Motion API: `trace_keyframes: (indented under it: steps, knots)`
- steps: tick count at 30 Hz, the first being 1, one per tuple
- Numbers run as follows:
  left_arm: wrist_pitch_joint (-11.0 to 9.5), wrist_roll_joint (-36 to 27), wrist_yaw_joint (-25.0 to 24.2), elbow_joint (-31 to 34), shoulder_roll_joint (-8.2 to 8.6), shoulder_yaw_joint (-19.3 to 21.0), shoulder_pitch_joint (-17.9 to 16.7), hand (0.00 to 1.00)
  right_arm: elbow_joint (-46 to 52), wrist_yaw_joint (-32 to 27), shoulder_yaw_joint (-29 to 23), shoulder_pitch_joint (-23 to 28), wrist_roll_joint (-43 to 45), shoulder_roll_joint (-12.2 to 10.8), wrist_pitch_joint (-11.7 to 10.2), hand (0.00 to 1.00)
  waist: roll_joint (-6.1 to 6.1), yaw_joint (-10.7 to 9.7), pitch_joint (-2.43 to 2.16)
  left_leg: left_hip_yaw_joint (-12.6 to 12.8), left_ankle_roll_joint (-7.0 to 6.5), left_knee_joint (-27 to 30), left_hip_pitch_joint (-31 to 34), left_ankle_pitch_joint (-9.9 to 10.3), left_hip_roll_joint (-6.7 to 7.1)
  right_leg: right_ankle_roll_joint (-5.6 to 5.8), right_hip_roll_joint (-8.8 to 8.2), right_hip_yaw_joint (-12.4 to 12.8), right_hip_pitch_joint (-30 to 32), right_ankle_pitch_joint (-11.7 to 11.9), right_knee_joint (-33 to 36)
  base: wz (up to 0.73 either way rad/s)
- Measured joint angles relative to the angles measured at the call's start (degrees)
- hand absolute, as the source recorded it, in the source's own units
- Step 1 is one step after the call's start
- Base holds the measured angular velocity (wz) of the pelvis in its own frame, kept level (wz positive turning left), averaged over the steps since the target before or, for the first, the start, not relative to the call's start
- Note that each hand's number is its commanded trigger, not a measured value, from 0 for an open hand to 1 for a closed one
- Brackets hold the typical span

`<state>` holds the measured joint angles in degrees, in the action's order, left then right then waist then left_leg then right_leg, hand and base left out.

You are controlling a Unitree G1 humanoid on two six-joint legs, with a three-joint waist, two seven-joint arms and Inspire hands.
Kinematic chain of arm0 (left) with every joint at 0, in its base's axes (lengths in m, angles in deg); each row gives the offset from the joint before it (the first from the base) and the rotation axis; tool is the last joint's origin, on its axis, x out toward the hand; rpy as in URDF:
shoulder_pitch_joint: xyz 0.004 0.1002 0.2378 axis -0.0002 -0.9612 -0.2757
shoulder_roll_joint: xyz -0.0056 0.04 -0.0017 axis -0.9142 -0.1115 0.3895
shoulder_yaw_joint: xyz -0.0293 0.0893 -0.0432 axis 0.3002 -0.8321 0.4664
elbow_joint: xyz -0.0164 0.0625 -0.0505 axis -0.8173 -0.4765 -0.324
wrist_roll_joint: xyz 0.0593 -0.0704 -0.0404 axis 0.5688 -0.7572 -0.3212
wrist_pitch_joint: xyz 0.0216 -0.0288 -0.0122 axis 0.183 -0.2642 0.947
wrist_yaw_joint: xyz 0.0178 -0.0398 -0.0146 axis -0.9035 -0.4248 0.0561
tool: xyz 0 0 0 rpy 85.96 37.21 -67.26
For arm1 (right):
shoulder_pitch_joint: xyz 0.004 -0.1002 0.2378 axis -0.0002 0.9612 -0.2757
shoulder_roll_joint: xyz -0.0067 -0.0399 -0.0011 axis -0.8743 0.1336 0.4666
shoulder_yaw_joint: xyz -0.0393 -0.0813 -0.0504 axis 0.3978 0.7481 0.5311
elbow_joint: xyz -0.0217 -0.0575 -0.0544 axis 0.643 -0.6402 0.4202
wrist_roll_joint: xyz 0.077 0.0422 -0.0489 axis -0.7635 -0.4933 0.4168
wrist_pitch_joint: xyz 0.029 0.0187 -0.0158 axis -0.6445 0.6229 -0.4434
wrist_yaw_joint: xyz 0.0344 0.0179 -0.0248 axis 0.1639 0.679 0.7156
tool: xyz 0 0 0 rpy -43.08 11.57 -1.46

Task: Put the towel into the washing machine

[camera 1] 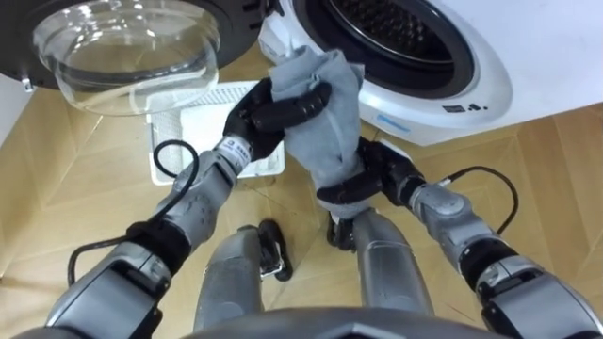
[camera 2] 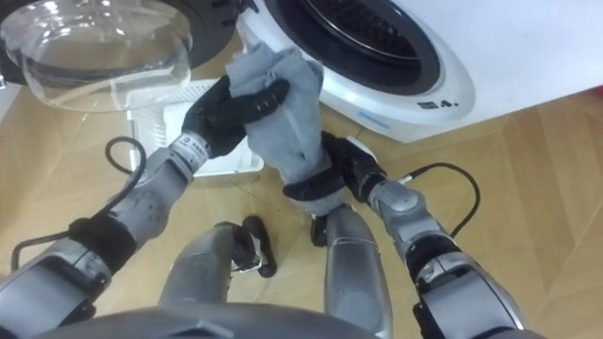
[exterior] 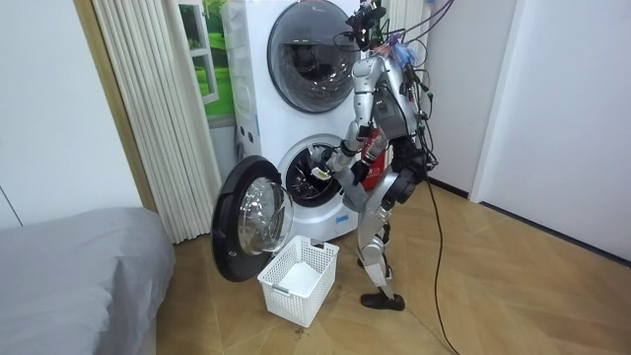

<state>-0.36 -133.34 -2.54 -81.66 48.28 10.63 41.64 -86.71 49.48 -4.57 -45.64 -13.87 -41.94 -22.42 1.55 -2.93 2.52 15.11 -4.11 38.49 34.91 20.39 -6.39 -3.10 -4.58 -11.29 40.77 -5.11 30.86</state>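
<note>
Robot stands facing the washer (camera 1: 443,85), close to its front, with the drum mouth (camera 1: 396,28) open ahead. The door (camera 1: 132,47) is swung out to the robot's left, its glass bowl over the basket (camera 1: 212,127), which sits on the floor (camera 1: 546,160) just left of the robot's feet. The floor to the robot's right is bare wood and gives open room. In the room view a bed (exterior: 79,266) and a curtain (exterior: 148,108) stand at the left. Counts: one towel, one basket, two machines stacked (upper machine (exterior: 306,44) closed, lower open), one open door, two hands. The towel (camera 1: 325,104), grey and bunched, hangs upright between the hands, outside the drum, just before the mouth's lower rim; whether it touches the rim cannot be told. Left hand (camera 1: 273,108) is clenched round the towel's upper part, its fingers wrapped over the cloth from the left. Right hand (camera 1: 363,184), open, reaches round the towel's lower end from the right, below the left hand. The mouth's rim ahead of the towel is unobstructed.
</note>
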Motion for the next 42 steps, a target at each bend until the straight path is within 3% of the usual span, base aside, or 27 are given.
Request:
trace_keyframes:
  steps: [6,12,20,21,22,23,33,38,42]
  knots:
    - [1.52,-4.92,-1.78,0.0,0.24,0.33,0.02,1.0,0.0,-0.09,0.04,0.25,0.59,0.42,-0.07,1.0,0.41,0.07,-0.16,0.05,0.0,0.14,-0.13,0.0,-0.03,0.0,-0.07,0.05,-0.01,0.0,0.45,0.0]
    - [3.67,-6.7,-1.78,0.0,1.81,1.15,0.04,1.0,0.02,-1.21,0.06,0.55,1.32,0.22,0.0,1.0,0.67,0.01,-0.13,0.28,-0.04,0.14,-0.17,-0.05,-0.04,-0.1,-0.26,-0.1,0.04,0.03,0.08,0.0]
    - [4.04,-8.05,-1.78,0.0,2.27,2.88,0.04,1.0,0.13,-1.75,-0.06,0.52,1.31,-0.39,0.07,1.0,0.65,0.03,-0.12,0.29,-0.04,-0.09,-0.16,-0.04,-0.03,-0.11,-0.31,-0.6,0.11,0.02,0.07,0.0]
    - [4.13,-8.1,-1.78,0.0,2.27,2.98,0.04,0.85,0.13,-1.71,-0.09,0.52,1.31,-0.4,0.09,1.0,0.65,0.04,-0.12,0.29,-0.04,-0.1,-0.16,-0.04,-0.02,-0.11,-0.33,-0.6,0.12,0.02,0.1,0.0]
    - [4.5,-8.12,-1.78,0.0,2.27,3.33,0.04,0.51,0.13,-1.68,-0.09,0.52,1.32,-0.46,0.15,1.0,0.64,0.02,-0.12,0.29,-0.05,-0.1,-0.16,-0.04,-0.01,-0.12,-0.34,-0.59,0.13,0.01,0.1,0.0]
    - [4.77,-8.13,-1.78,0.0,2.26,3.65,0.04,0.03,0.13,-1.68,-0.11,0.53,1.32,-0.55,0.2,1.0,0.63,-0.02,-0.12,0.29,-0.05,-0.1,-0.16,-0.04,-0.01,-0.15,-0.36,-0.59,0.15,-0.01,0.05,0.0]
    - [5.0,-9.03,-1.76,0.08,1.9,5.53,-0.41,0.0,-0.18,-1.68,-0.67,2.18,-1.25,-0.52,0.7,1.0,0.58,0.44,-0.14,0.41,0.09,-0.99,-1.08,-0.14,-0.07,-0.15,-0.01,-0.62,-0.88,0.1,-0.85,0.0]
    - [4.99,-9.25,-1.38,-0.71,1.57,7.69,-3.37,0.0,-1.05,-2.5,-1.56,3.19,-1.21,-0.49,2.21,1.0,0.59,1.88,-0.14,0.54,0.33,-2.56,-2.7,-0.29,0.1,-0.12,0.01,-1.36,-2.37,0.16,-1.95,-0.01]
    - [4.98,-9.18,1.97,-1.0,1.42,11.03,-6.38,0.0,-2.27,-3.53,-2.44,2.96,-2.01,-0.53,3.26,1.0,0.7,3.95,-0.13,0.49,0.45,-3.19,-2.44,-0.49,0.16,-0.12,0.05,-1.52,-1.97,0.19,-2.24,0.0]
